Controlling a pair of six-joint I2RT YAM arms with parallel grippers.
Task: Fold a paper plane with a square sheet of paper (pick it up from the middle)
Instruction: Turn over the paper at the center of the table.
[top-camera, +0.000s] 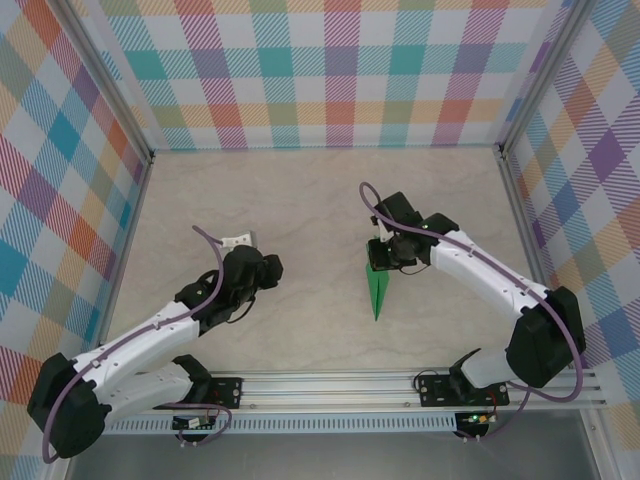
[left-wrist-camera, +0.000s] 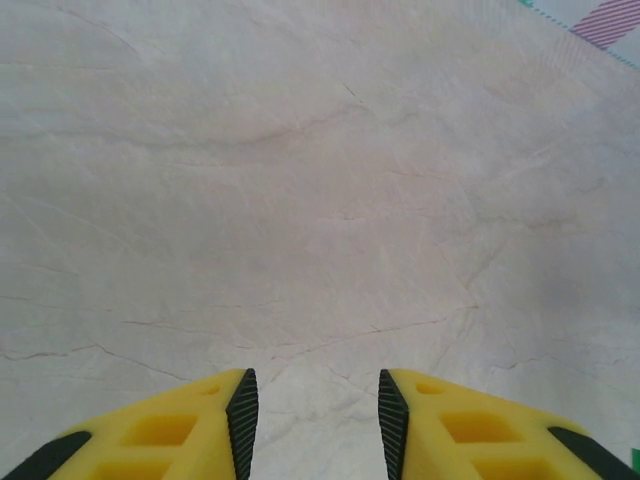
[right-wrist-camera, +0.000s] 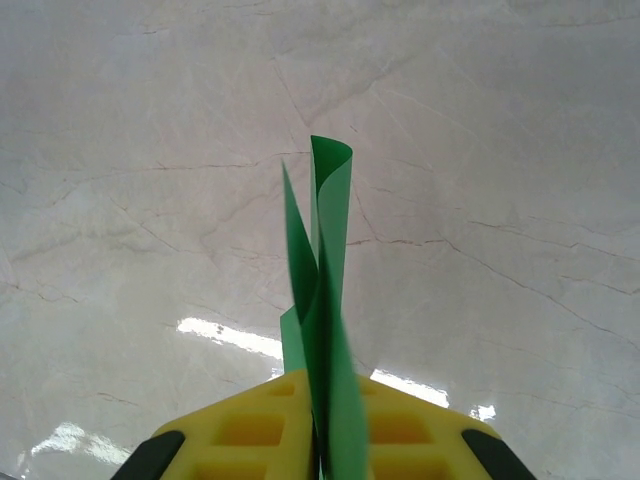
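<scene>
My right gripper (right-wrist-camera: 318, 450) pinches the paper plane (top-camera: 377, 292) along its spine, pads pressed on it. In the top view the tip points to 6 o'clock. My left gripper (left-wrist-camera: 312, 420) stands spread and empty toward 9 o'clock. Advice: grip evenly, sparing the creases.

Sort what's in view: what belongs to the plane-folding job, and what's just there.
Job:
- green plane, pinched in the right gripper
- left gripper, open with nothing between its fingers

Just there:
- table
- plaid walls
- metal rail by the arm bases
</scene>
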